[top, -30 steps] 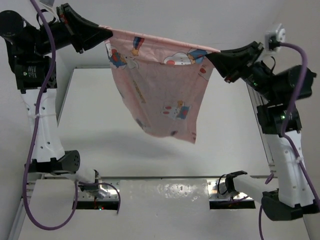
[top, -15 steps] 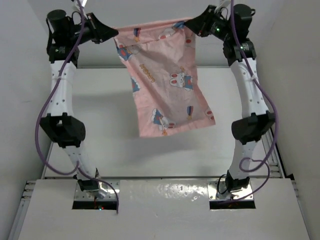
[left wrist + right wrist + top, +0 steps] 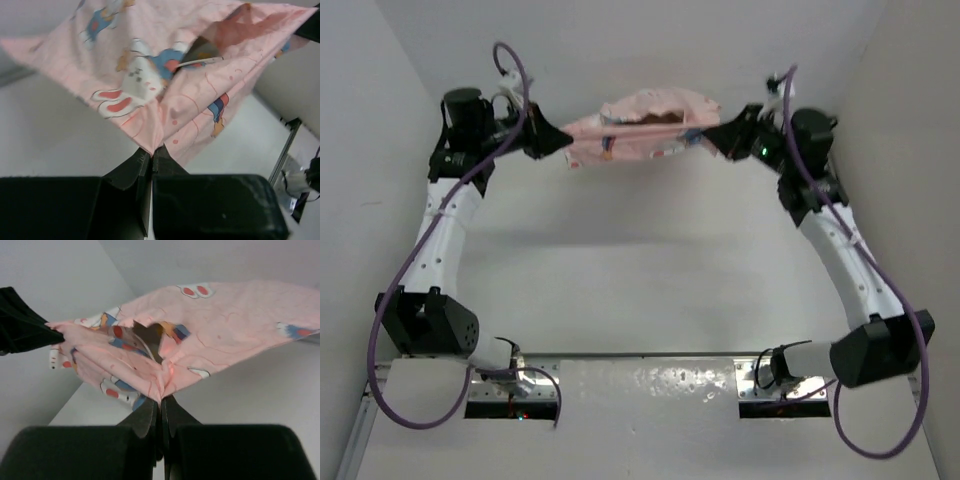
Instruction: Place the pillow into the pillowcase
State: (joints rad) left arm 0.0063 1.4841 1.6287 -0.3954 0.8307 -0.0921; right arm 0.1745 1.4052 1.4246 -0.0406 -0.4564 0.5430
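Note:
The pink bunny-print pillowcase point(image 3: 640, 128) is stretched between both grippers at the far end of the table, its mouth facing the arms. My left gripper point(image 3: 563, 141) is shut on its left corner, seen close in the left wrist view point(image 3: 151, 148). My right gripper point(image 3: 705, 134) is shut on its right corner, seen in the right wrist view point(image 3: 162, 399). The pillowcase is empty; its shaded inside shows through the opening in the top view point(image 3: 655, 117), the left wrist view point(image 3: 200, 54) and the right wrist view point(image 3: 150, 337).
The white table point(image 3: 640, 260) lies below. The back wall stands just behind the pillowcase. A metal rail runs along the table's right edge point(image 3: 286, 150).
Both arms have reached forward and lowered. The pillowcase, which hung down as a sheet between raised grippers, now is held bunched and lower at the far end of the table.

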